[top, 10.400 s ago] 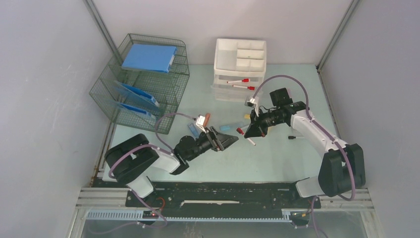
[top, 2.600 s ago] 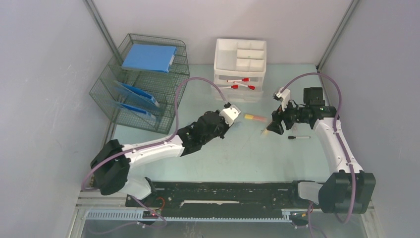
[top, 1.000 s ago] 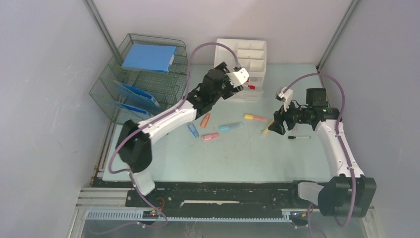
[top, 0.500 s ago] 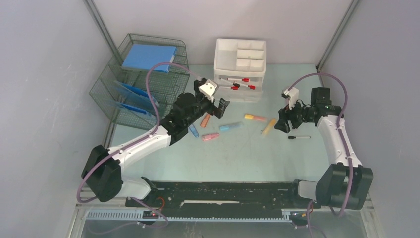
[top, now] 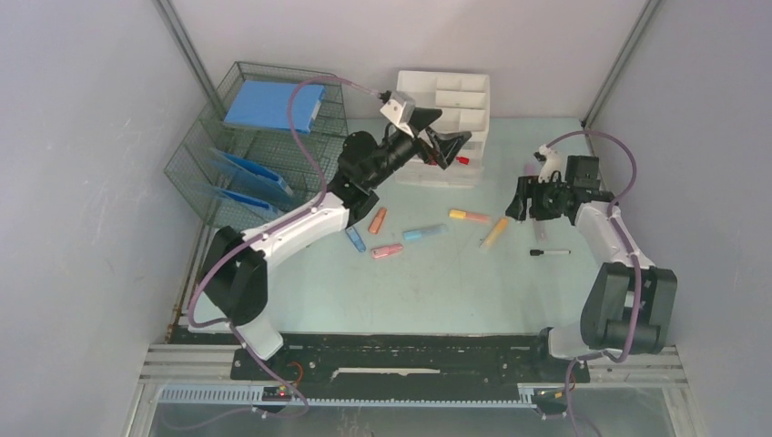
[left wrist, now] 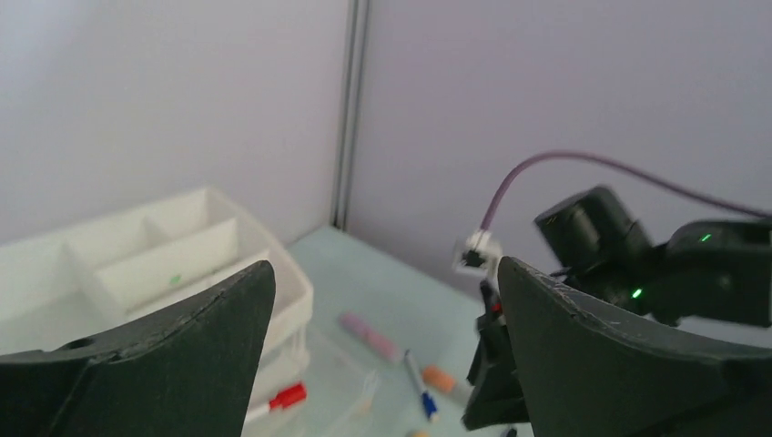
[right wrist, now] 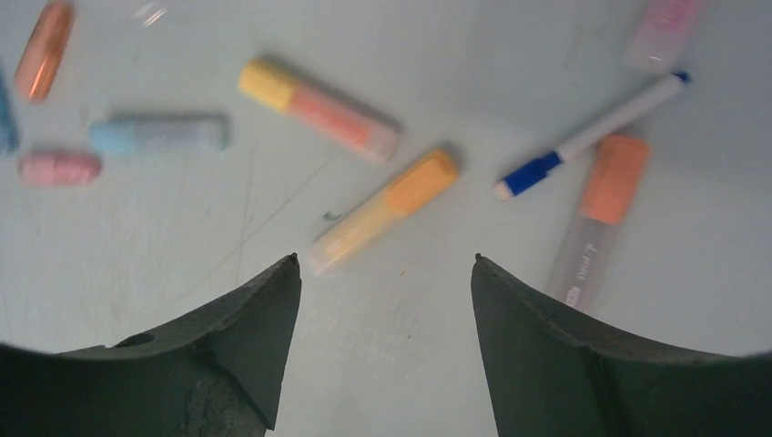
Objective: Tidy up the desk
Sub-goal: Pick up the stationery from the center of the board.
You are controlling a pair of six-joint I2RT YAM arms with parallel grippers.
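The left hand (top: 448,147) has swung up from the worktop (top: 437,282) to the white drawer organizer (top: 441,105), jaws spread wide and empty — nothing carried over. The right hand (top: 522,198) hangs open above the orange-yellow highlighter (right wrist: 382,211), gripping nothing. Loose highlighters (top: 424,233) lie mid-worktop — sorting looks unfinished.

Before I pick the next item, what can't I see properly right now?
- Top view: the left pincer covers the drawer unit's front, so the count of red-capped markers is unclear.
- Right wrist view: the pink highlighter is cut off by the top edge.
- Left wrist view: blurred; the open fingers hide part of the desk.
- Top view: the wire rack's mesh partly screens the lower folders.
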